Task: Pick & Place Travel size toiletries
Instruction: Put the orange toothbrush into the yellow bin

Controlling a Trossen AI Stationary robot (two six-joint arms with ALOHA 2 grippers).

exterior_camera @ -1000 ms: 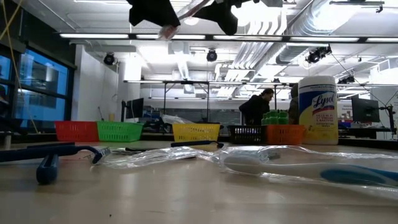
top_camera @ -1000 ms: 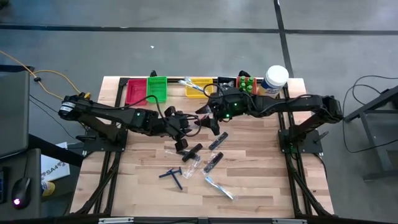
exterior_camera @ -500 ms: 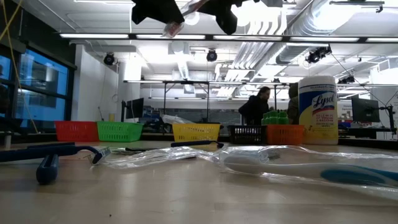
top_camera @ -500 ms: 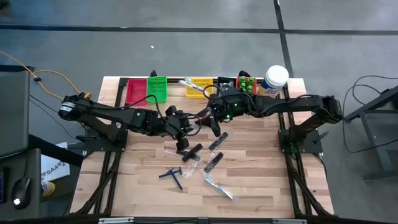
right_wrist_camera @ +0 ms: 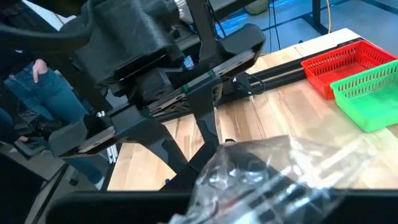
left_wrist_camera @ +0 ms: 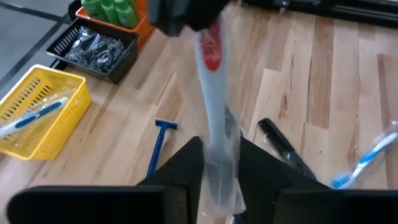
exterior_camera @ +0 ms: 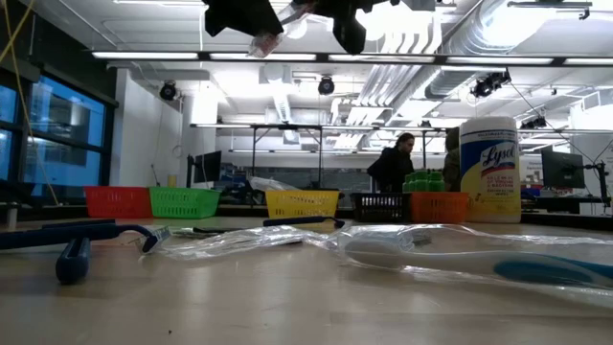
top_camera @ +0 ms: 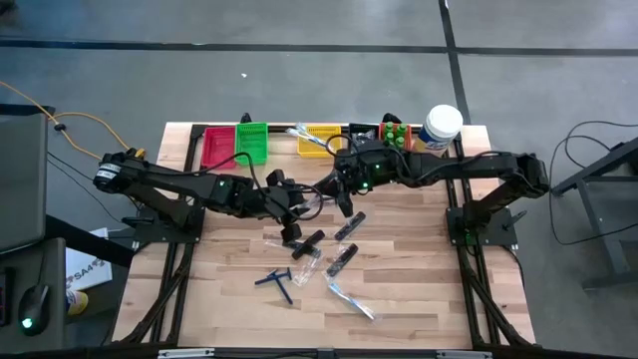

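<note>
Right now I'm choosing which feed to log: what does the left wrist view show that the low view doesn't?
Only the left wrist view: the left gripper and the right gripper both holding one clear-wrapped toothbrush, and the black basket's contents. Only the low view: the red bin, green bin, white jar, people behind. Both: the yellow bin.

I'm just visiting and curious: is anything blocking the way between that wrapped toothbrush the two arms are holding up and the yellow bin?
Nothing visible. The wrapped toothbrush hangs in the air between the left gripper and right gripper, and the yellow bin sits open beyond.
</note>
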